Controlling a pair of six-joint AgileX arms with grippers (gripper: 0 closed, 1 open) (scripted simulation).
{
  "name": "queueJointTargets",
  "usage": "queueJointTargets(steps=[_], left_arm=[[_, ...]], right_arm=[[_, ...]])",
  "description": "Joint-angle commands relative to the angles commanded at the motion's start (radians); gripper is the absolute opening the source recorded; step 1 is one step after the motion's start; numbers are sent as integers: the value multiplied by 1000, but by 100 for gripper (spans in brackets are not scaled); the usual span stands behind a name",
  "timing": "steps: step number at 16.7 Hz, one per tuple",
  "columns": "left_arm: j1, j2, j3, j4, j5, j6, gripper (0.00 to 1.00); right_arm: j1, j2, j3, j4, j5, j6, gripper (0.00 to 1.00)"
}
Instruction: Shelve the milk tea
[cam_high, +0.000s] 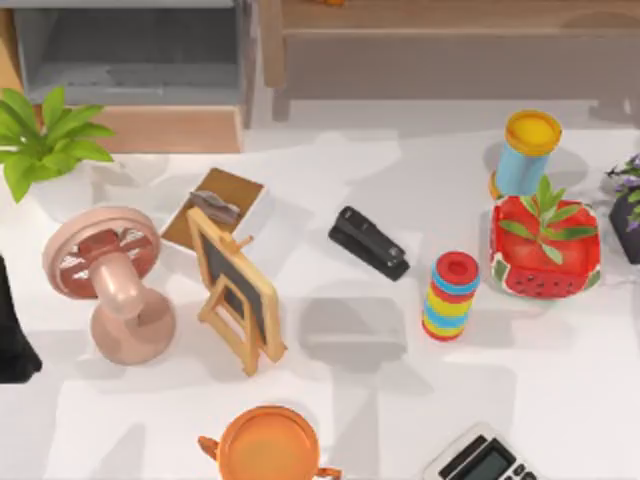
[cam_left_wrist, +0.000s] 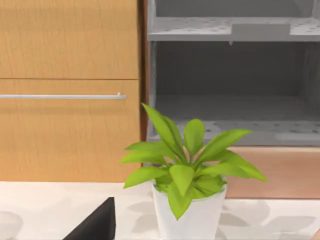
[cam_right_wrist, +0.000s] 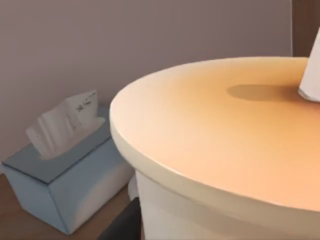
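A: As viewed from above, what on the surface (cam_high: 330, 400)?
B: Fan (cam_high: 100, 265), stapler (cam_high: 369, 243); left arm (cam_high: 14, 340) at left edge.
A: Left wrist?
B: Plant (cam_left_wrist: 187, 165) before cabinet (cam_left_wrist: 230, 90).
A: Right wrist?
B: Milk tea (cam_right_wrist: 220, 145) just beside tissue box (cam_right_wrist: 65, 165); either tool's state: cannot tell.

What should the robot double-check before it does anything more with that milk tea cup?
1. Milk tea found: ok. Its orange lid sits close in front of the right wrist camera.
2. Cup set down on the wooden surface: cannot tell; its base is hidden.
3. Cup apart from the tissue box: cannot tell; the cup overlaps the box in view.
4. Straw undisturbed: cannot tell; just its foot is in frame.
5. Left arm out of the way: ok, parked at the table's left edge, near the potted plant.
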Motion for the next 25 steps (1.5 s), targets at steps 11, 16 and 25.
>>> queueJointTargets(steps=[11, 16, 25], left_arm=[[0, 0, 0, 0, 0, 0, 100], [0, 0, 0, 0, 0, 0, 100], [0, 0, 0, 0, 0, 0, 100]], right_arm=[[-50, 313, 298, 130, -200, -198, 0], [-50, 313, 298, 130, -200, -198, 23], [-50, 313, 298, 130, -200, -198, 90]])
